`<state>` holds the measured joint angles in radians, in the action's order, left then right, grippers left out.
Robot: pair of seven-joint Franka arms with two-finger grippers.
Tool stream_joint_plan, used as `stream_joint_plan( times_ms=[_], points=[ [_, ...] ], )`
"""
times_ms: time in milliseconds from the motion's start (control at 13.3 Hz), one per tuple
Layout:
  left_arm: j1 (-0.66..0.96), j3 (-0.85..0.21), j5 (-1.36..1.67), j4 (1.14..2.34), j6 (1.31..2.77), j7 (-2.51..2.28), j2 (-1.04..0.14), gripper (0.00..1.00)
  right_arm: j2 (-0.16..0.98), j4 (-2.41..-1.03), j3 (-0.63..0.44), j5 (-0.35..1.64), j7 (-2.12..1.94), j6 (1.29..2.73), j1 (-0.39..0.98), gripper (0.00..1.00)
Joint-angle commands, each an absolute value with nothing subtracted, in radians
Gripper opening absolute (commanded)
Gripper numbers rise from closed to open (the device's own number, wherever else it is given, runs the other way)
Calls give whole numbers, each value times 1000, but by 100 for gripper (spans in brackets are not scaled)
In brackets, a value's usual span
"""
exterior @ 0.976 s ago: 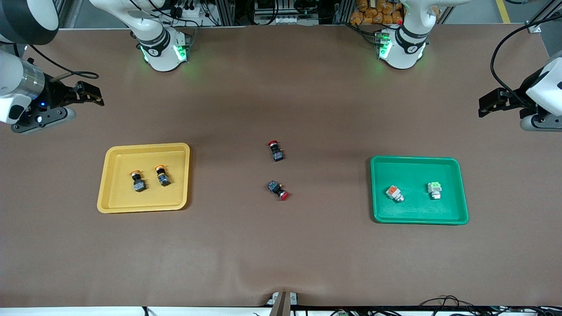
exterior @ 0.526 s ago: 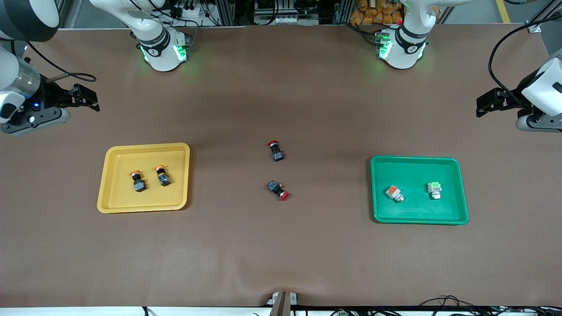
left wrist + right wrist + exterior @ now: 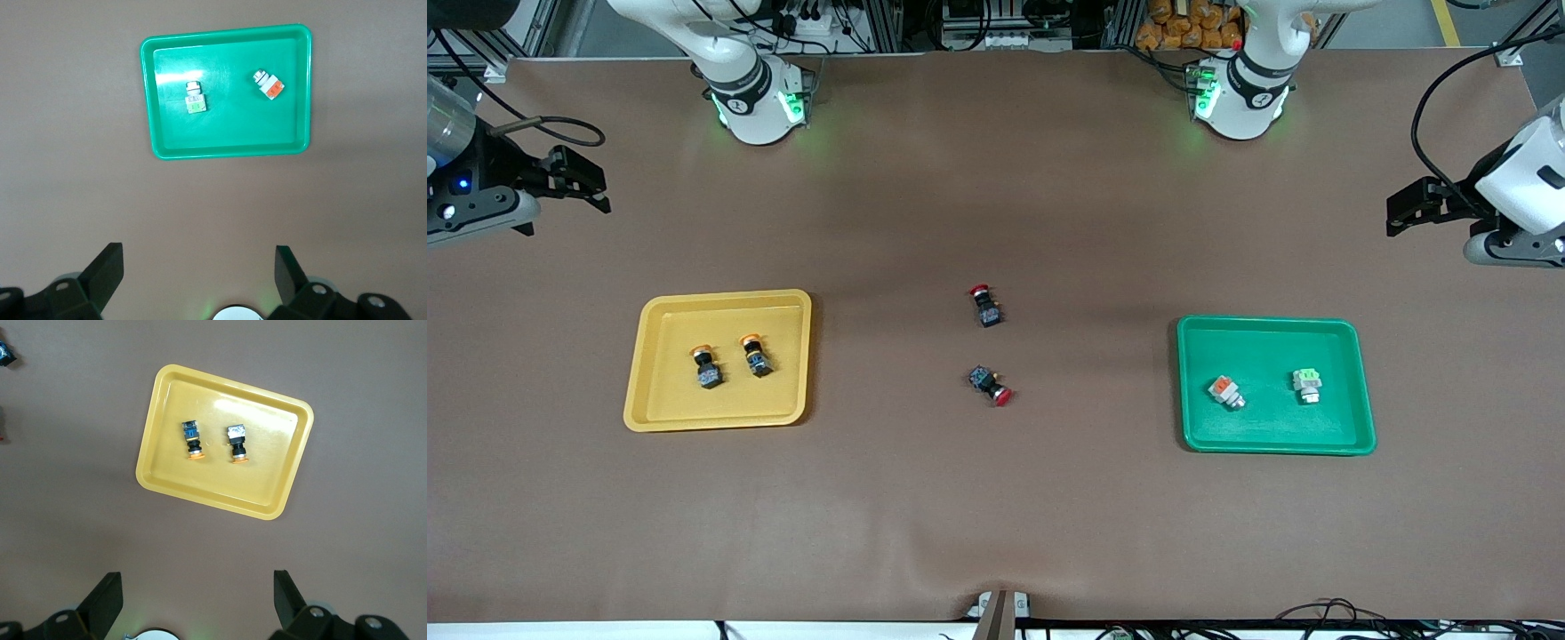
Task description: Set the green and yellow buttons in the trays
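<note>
Your left gripper (image 3: 1396,213) is spread wide and holds nothing, raised over bare table at the left arm's end, about 1 o'clock from the green tray (image 3: 1363,391); its wrist view looks down on that tray between the parted fingers (image 3: 107,270). Your right gripper (image 3: 591,191) is likewise released and empty, up over bare table at the right arm's end, about 11 o'clock from the yellow tray (image 3: 649,391). In the green tray lie the two whitish-grey buttons, well apart: the pale green-capped button (image 3: 1307,383) and the orange square-capped button (image 3: 1224,391). In the yellow tray the two yellow-orange buttons (image 3: 706,366) lie side by side, close but not touching. Between the trays, two red-capped buttons (image 3: 985,306) rest on the table mat (image 3: 996,516), one nearer the front camera.
</note>
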<state>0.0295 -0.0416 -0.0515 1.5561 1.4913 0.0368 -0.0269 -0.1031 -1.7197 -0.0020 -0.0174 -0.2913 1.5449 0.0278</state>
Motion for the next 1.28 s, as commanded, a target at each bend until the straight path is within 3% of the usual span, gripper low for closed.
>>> stream_joint_plan(
  times_ms=[0,451,1202],
  points=[
    [31,-46,-60,1545,1474,35,-23,100,-110,-1712,-6,-35,-265,1523,38,100],
    [31,-46,-60,1545,1474,35,-23,100,-104,-1718,-12,-41,-264,1585,44,100],
    [32,-46,-58,1543,1474,35,-25,100,-98,-1678,-14,-40,-233,1537,35,100]
  ],
)
